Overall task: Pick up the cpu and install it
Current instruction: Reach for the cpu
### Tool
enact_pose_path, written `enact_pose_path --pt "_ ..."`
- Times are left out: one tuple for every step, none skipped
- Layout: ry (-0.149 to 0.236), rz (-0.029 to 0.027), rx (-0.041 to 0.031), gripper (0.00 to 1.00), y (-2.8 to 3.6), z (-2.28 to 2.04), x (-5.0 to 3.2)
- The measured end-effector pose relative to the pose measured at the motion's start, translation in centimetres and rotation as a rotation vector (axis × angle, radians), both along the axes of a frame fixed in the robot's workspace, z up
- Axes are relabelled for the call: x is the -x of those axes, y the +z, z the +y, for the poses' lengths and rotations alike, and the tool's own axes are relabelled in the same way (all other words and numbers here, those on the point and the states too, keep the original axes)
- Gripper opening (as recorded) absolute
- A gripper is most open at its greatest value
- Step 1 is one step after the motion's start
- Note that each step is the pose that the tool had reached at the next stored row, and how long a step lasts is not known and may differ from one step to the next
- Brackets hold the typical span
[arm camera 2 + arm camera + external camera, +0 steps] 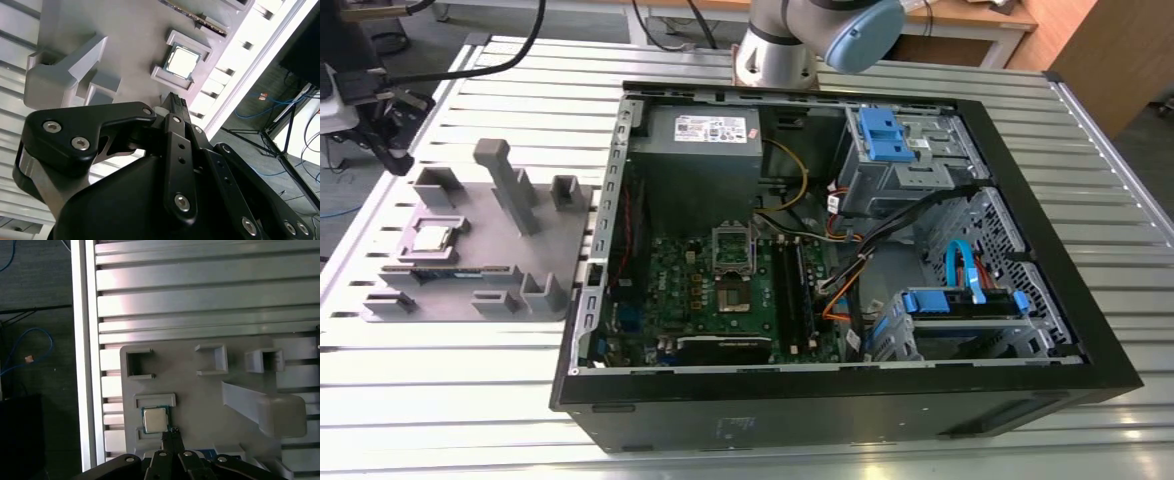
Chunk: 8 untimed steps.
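**CPU in fixture nest, gripper closed and empty well above it**

Slatted aluminium table (454, 400), with lab floor and loose cables past its edge.

Exterior view's left: grey parts fixture (494, 255) with posts and pockets. The cpu (430, 237) lies flat in a shallow nest near the fixture's outer end, metal lid up.

In the first wrist view the gripper (170, 434) hangs over the fixture. Its tips are pressed together with nothing between them, well above the chip and not touching it.

Exterior view's right: open computer case (854, 395) on its side, motherboard (720, 320) exposed. The socket (731, 292) sits mid-board and looks unpopulated, but I can't confirm that.

Handling, my read:
- **Chip:** light, thin and rigid, so it won't flex.
- **Lid:** smooth metal, likely slippery.
- **Underside:** the contacts are probably the fragile part, so keep off that face.
- **Grip:** the nest walls guard two opposite sides and the other two edges look free. Pinch across those, low force, chip kept level.
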State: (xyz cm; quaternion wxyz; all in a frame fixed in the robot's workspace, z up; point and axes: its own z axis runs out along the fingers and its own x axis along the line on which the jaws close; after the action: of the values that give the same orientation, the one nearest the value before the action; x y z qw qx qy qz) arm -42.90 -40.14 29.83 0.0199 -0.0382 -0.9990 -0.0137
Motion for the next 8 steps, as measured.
enact_pose_path --pt "0.0 0.0002 0.0 0.11 -0.11 -0.01 0.0" --pt "0.0 0.0005 0.0 0.11 -0.18 -0.01 0.01" --pt "0.0 0.0008 0.0001 0.11 -0.23 -0.01 0.0" --pt "0.0 0.001 0.0001 0.11 -0.26 -0.01 0.0" --pt "0.0 0.0012 0.0002 0.11 -0.27 -0.01 0.01" --pt "0.0 0.001 0.0001 0.11 -0.3 -0.01 0.01" --pt "0.0 0.001 0.0 0.11 -0.31 -0.01 0.0" --pt "0.0 0.0009 0.0 0.11 -0.31 -0.01 0.0"
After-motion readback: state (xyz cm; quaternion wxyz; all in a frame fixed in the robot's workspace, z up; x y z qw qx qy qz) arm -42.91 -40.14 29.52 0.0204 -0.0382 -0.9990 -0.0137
